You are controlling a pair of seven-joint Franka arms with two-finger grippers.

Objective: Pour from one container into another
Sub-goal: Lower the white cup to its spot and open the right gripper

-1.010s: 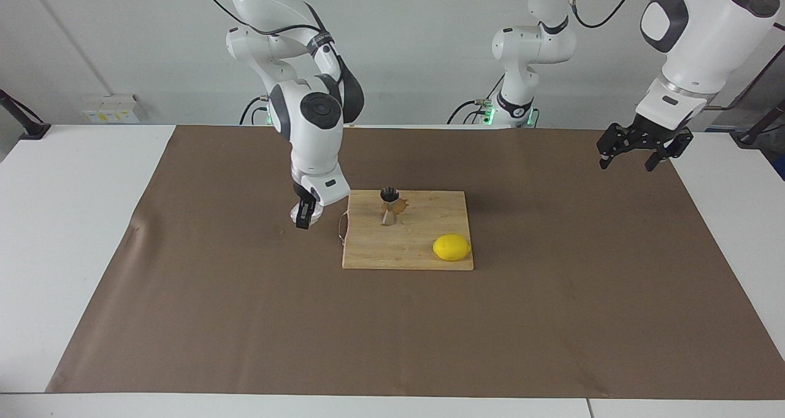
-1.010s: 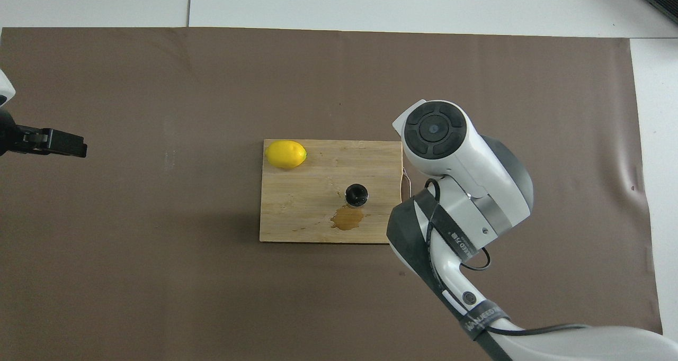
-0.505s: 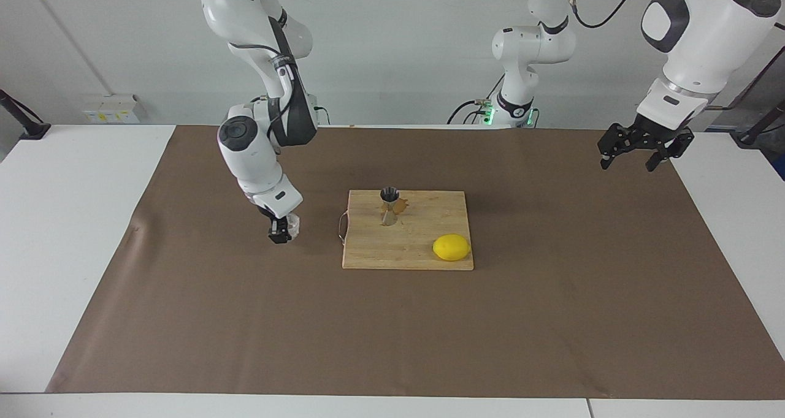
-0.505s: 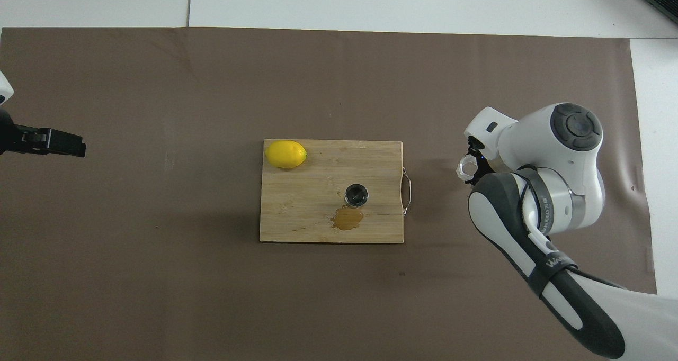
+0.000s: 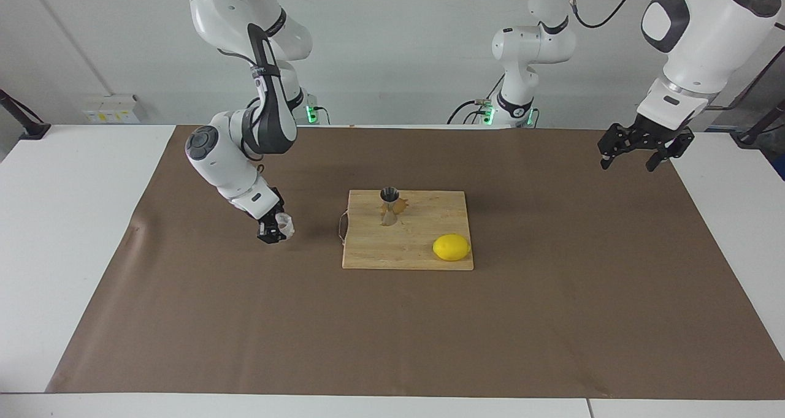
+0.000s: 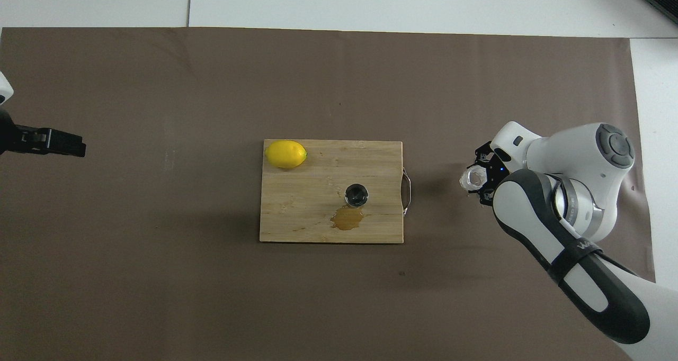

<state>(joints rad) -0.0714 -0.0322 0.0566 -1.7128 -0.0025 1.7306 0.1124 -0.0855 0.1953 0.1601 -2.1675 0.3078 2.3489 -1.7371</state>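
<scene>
Taking the wooden cutting board (image 5: 407,231) as the landmark and working outward from the robots: the steel jigger (image 5: 389,205) stands upright on the board's edge nearer the robots, toward the right arm's end, its dark mouth up; an amber puddle (image 6: 347,218) lies on the board just beside its foot, nearer the robots; the lemon (image 5: 451,247) rests at the board's corner farther from the robots, toward the left arm's end.

Off the board, past its wire handle (image 6: 406,192) toward the right arm's end of the table, the right gripper (image 5: 273,228) hangs low over the brown paper cover (image 5: 392,332), clamped on the small whitish translucent cup (image 5: 284,224); the cup is tipped, its mouth visible in the overhead view, and whether it touches the paper I cannot tell.

The left gripper (image 5: 638,148) waits well apart from the board, over the left arm's end of the table, jaws spread and holding nothing.

The cup looks thin, light and crinkly, so it likely buckles under a hard squeeze; a gentle hold across the sides near the rim seems best. The jigger is stiff, smooth and narrow-waisted, with a small foot, so a nudge could topple it; the waist is the natural place to grasp.
</scene>
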